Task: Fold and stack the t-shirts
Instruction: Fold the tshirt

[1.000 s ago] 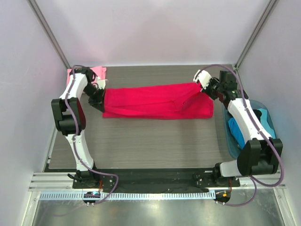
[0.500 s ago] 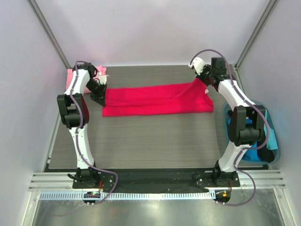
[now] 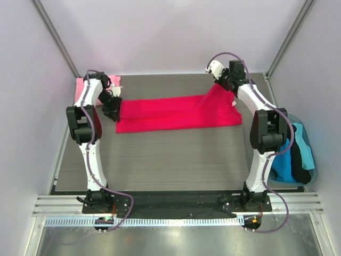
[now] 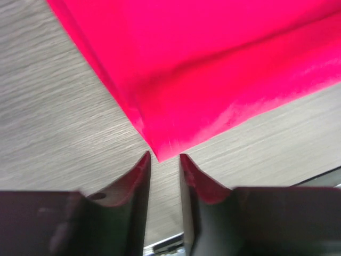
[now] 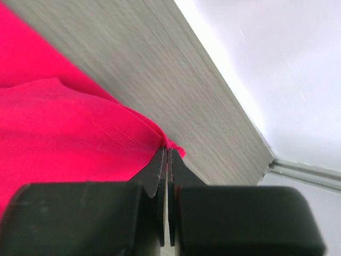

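The crimson-red t-shirt (image 3: 176, 113) lies folded in a long band across the far half of the table. My right gripper (image 3: 219, 85) is shut on its far right corner (image 5: 170, 143) and holds that corner lifted above the table. My left gripper (image 3: 114, 109) is open at the shirt's left end, and a cloth corner (image 4: 160, 152) lies just beyond the fingertips, apart from them. The light pink t-shirt (image 3: 113, 80) lies at the far left corner, mostly hidden behind my left arm.
A clear blue bin (image 3: 306, 170) with blue and dark clothes stands off the table's right edge. The booth's back wall and frame posts (image 3: 53, 32) stand close behind both grippers. The table's far edge (image 5: 234, 101) runs just past the right gripper.
My right gripper has carried the shirt's right corner farther back and left, lowering it somewhat. My left gripper has shifted slightly at the shirt's left end.
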